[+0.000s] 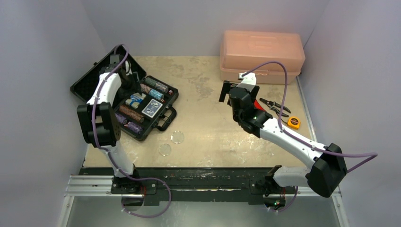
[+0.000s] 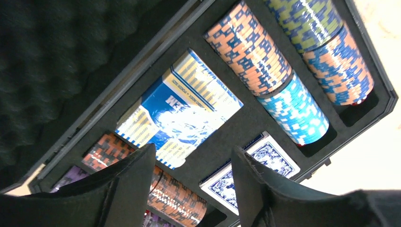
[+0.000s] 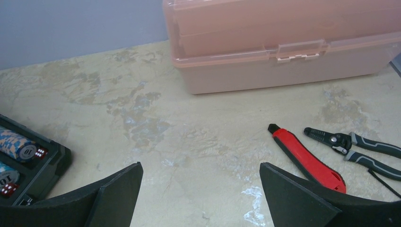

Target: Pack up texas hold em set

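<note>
A black hard briefcase (image 1: 142, 131) lies open on the left rear part of the beige, stained counter (image 1: 213, 137). Its egg-crate foam lid (image 2: 56, 61) is tipped back toward the left wall, and its carry handle (image 1: 166, 119) faces the middle of the counter. The tray holds rows of striped poker chips (image 2: 250, 49) in orange, pale blue and green. Between the rows are a blue-and-gold boxed card deck (image 2: 179, 111) and a second deck with a blue patterned back (image 2: 257, 163). Tiny red dice (image 3: 40, 152) sit in the slot ends beside the chips. Two clear round discs (image 1: 178, 136) lie on the counter outside the case, just in front of its handle. The left pincer (image 2: 193, 156) hangs over the tray, its jaws spread with nothing between them, and its arm crosses above the lid and hinge. The right pincer (image 3: 199, 172) hovers high over bare counter well to the right of the case, its jaws spread wide and holding nothing. A closed pink plastic toolbox (image 1: 261, 56) stands close behind it by the back wall. To its right lie a red-handled tool (image 3: 307, 158), grey-handled pliers (image 3: 359, 149) and a small orange tape measure (image 1: 293, 123).
</note>
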Robot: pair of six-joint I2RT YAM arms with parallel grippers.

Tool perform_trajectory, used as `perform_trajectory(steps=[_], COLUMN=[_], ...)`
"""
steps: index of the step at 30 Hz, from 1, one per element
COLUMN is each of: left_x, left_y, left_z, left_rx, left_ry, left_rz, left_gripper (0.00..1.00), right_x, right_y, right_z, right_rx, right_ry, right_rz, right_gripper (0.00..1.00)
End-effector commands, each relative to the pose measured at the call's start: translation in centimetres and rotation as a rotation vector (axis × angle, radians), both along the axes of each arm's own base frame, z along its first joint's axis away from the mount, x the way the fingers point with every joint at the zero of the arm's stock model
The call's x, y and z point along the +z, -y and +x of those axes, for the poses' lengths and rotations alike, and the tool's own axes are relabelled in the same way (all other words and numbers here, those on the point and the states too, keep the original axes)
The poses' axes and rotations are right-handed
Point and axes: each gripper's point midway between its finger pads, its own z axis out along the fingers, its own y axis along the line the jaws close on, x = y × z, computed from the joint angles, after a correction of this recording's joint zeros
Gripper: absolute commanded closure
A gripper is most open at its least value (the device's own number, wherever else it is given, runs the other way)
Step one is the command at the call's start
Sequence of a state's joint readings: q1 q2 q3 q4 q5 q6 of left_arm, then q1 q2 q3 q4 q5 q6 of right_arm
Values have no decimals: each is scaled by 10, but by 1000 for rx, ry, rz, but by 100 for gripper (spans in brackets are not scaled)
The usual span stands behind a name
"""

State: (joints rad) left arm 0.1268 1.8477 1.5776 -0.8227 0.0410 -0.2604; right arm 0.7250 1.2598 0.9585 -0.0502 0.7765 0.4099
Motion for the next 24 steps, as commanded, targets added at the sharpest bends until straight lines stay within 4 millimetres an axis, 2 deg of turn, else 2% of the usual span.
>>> perform_trajectory(steps=[1,8,17,24], left_x=[-4,-18,-22,-43], left_y=[8,3,-12,-10], left_z=[2,4,6,-5], left_rx=[11,29,51,79], left_ry=[13,-15,-27,-101], left_rz=[-18,1,48,27], left_gripper=[44,53,55,55], right_x=[5,6,4,2], right_y=[3,2,0,-3], right_z=[2,2,1,2], right_rx=[-30,-29,-26,-21], right_ry=[31,33,32,28], right_rz=[0,-1,-10,-14], right_gripper=[1,1,1,1])
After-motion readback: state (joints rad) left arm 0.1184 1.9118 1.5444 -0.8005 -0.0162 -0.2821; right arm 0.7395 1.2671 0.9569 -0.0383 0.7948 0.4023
